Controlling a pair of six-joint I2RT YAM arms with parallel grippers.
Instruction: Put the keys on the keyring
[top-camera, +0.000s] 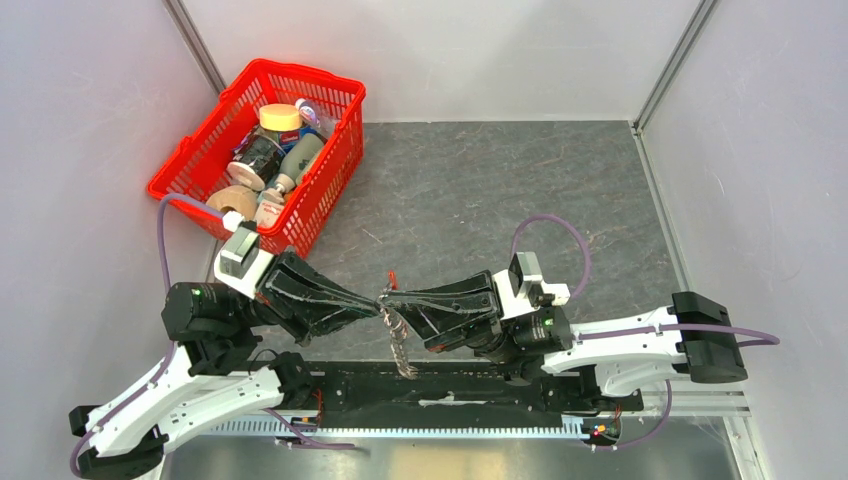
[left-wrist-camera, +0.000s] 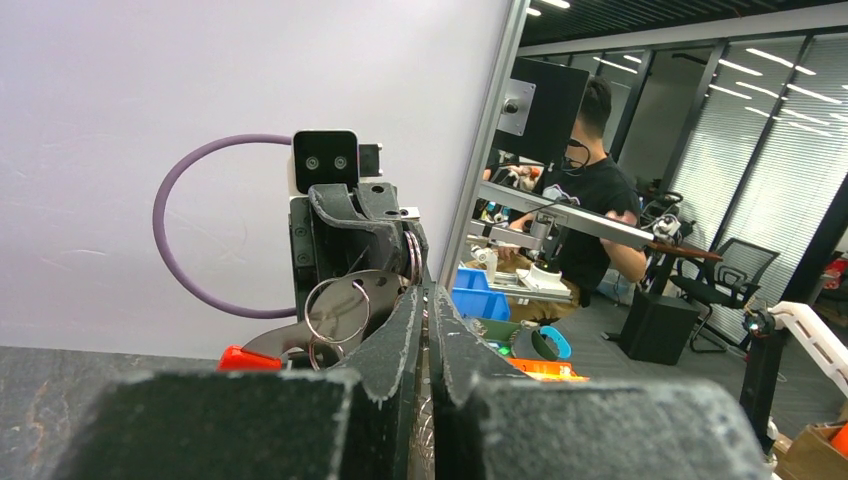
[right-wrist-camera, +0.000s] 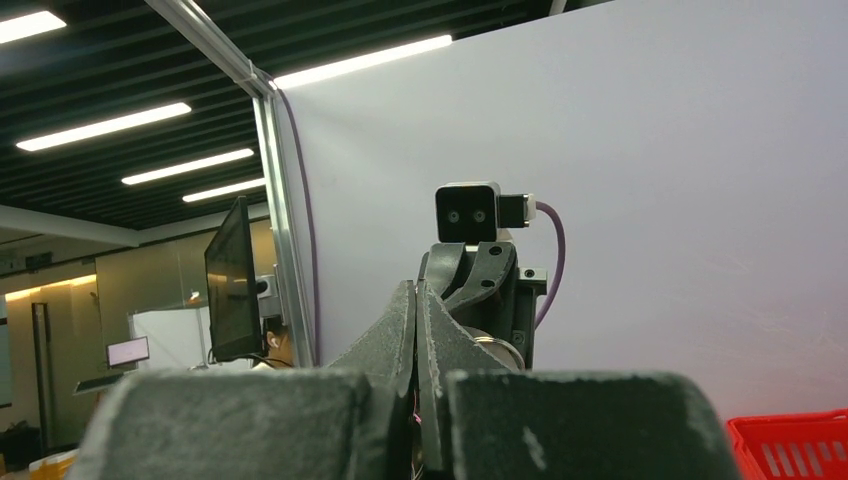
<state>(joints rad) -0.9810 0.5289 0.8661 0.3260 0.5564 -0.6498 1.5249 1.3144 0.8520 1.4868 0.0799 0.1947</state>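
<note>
The keyring's silvery chain (top-camera: 401, 352) hangs down from the spot where both grippers meet tip to tip above the table's near middle. My left gripper (top-camera: 377, 299) is shut on the chain, which shows between its fingers (left-wrist-camera: 400, 340) in the left wrist view. My right gripper (top-camera: 391, 297) faces it, shut on the keyring's top end. Below those tips hang a flat dark metal piece with split rings (left-wrist-camera: 337, 310) and the red tag (left-wrist-camera: 245, 357). In the right wrist view the right gripper (right-wrist-camera: 416, 287) is pressed shut. I cannot make out the keys.
A red basket (top-camera: 300, 68) full of bottles, tape and jars stands at the back left, just beyond the left arm. White walls close in the left, right and back sides. A black rail (top-camera: 450, 385) runs along the near edge below the hanging chain.
</note>
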